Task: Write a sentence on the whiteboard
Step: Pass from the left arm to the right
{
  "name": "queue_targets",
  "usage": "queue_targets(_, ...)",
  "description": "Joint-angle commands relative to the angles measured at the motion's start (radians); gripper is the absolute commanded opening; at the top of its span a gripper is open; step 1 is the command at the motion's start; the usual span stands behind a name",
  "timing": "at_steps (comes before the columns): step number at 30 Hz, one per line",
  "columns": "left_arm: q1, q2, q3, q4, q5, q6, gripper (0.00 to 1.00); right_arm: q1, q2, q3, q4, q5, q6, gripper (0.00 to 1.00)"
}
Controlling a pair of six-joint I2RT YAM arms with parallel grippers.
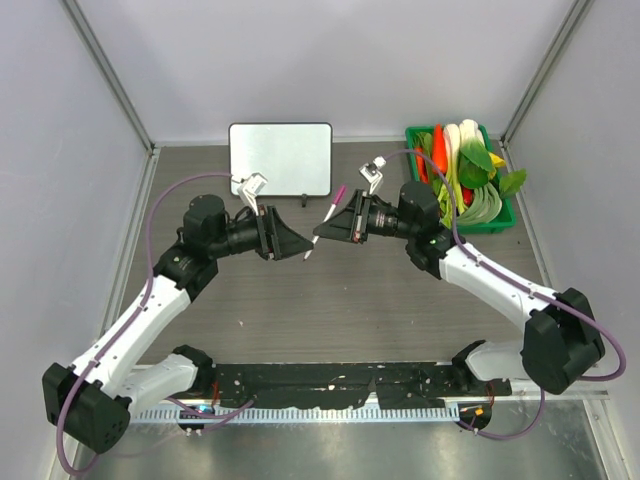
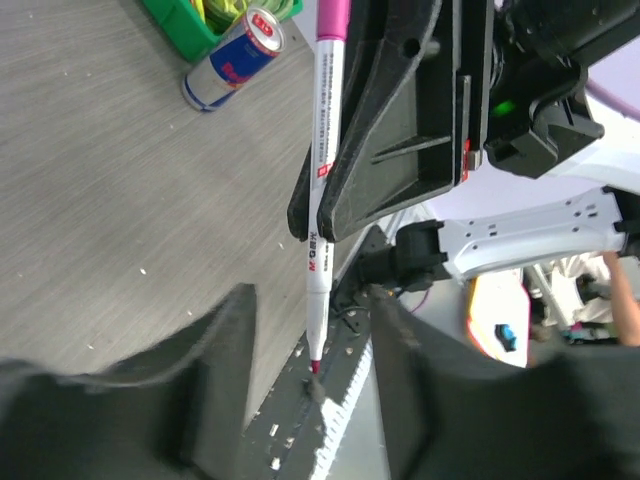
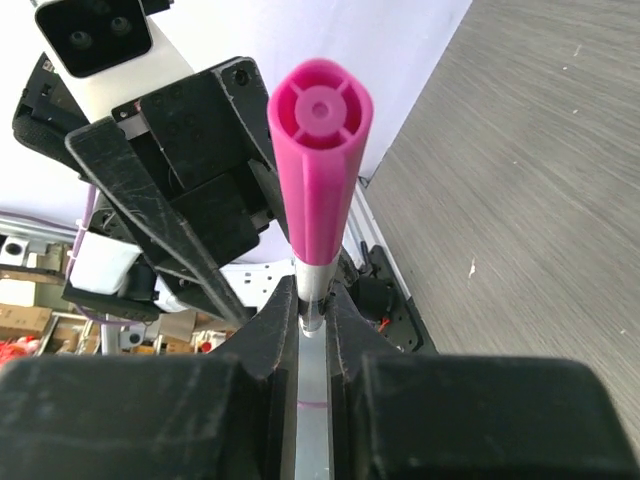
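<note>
1. The right gripper is clamped on the white barrel of the marker. The pink butt end sticks out toward its own wrist camera and the nib end hangs out below the fingers. A mid-barrel hold like this leaves the nib free.
2. Straight across from it, nose to nose, the left gripper has its jaws apart. The nib sits in the gap and, as far as the left wrist view shows, touches neither finger.
3. I judge this face-to-face pose to be a handover or regrip, meant to get the marker into a hold fit for writing.
4. The whiteboard sits beyond both hands, well apart from them, on the far part of the table. No writing shows on it, so the sentence seems not yet begun.
5. Behind the right hand a green bin of vegetables stands with a can just beside it, both off the path to the board.
</note>
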Motion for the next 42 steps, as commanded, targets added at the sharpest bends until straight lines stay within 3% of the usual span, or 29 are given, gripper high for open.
queue_targets(1,0.005,0.010,0.008,0.036,0.021,-0.011,0.59,0.005,-0.063,0.004,-0.045,0.047,-0.066,0.02)
queue_targets(7,0.002,0.065,0.011,0.108,0.067,-0.053,0.60,0.008,-0.084,-0.002,-0.068,0.091,-0.079,0.02)
queue_targets(12,-0.008,0.108,0.016,0.140,0.087,-0.065,0.53,0.008,-0.090,-0.013,-0.071,0.125,-0.080,0.01)
queue_targets(16,-0.030,0.128,0.012,0.161,0.085,-0.067,0.39,0.005,-0.086,-0.019,-0.068,0.133,-0.082,0.01)
queue_targets(22,-0.036,0.142,0.009,0.151,0.085,-0.053,0.00,0.006,-0.076,-0.019,-0.062,0.120,-0.082,0.01)
queue_targets(24,-0.036,0.136,0.019,0.117,0.077,-0.025,0.00,0.008,-0.075,-0.017,-0.047,0.091,-0.083,0.12)
queue_targets(25,-0.036,0.134,0.025,0.080,0.077,-0.009,0.00,0.003,-0.076,-0.014,-0.042,0.085,-0.086,0.28)
queue_targets(28,-0.036,0.121,0.034,0.030,0.070,0.031,0.00,0.005,-0.086,-0.013,-0.045,0.070,-0.105,0.64)
queue_targets(31,-0.036,0.117,0.045,-0.006,0.087,0.050,0.00,0.005,-0.089,0.007,-0.077,0.051,-0.132,0.77)
queue_targets(35,-0.036,0.117,0.046,-0.009,0.117,0.059,0.00,0.003,-0.086,0.032,-0.136,0.024,-0.181,0.76)
queue_targets(42,-0.036,0.110,0.034,0.025,0.157,0.053,0.00,0.005,-0.056,0.029,-0.108,-0.027,-0.160,0.54)
